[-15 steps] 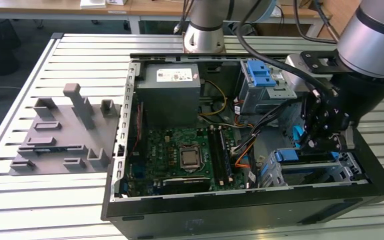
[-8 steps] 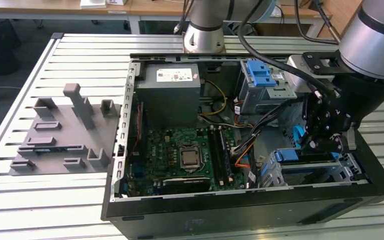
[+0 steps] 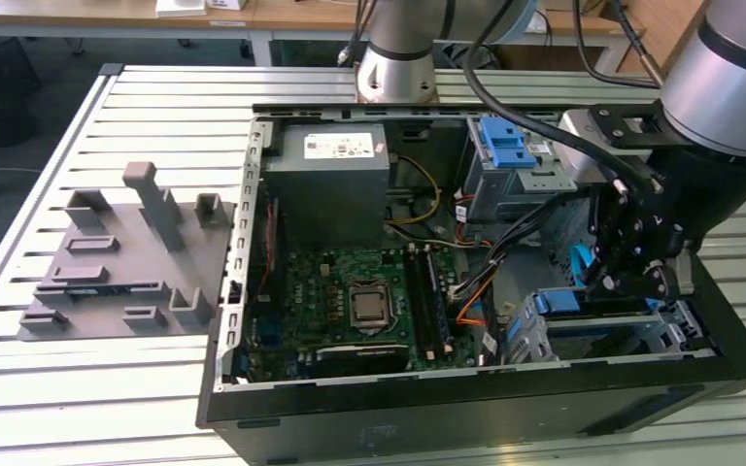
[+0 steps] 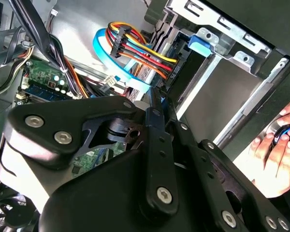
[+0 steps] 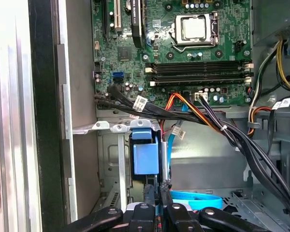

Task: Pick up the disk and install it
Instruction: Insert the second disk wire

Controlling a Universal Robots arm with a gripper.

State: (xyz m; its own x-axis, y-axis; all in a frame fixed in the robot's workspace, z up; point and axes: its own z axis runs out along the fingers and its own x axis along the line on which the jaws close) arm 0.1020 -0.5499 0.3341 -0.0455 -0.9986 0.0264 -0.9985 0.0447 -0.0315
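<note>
open computer case (image 3: pixel 237 388) on slatted table (image 3: pixel 88 408) | motherboard (image 3: pixel 347 301) inside | grey fixture (image 3: pixel 120 257) beside case

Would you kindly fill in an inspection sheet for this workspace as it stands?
Surface: slatted metal table, carrying an open computer case.
Job's things: disk's blue carrier seemingly standing in the drive cage.
Clutter: grey moulded fixture beside the case.
Grippers: pincer low inside the case, next to that carrier.
Cables: coloured wire bundle and blue flat cable near the cage.
Surroundings: a person's hand beyond the case wall.
</note>
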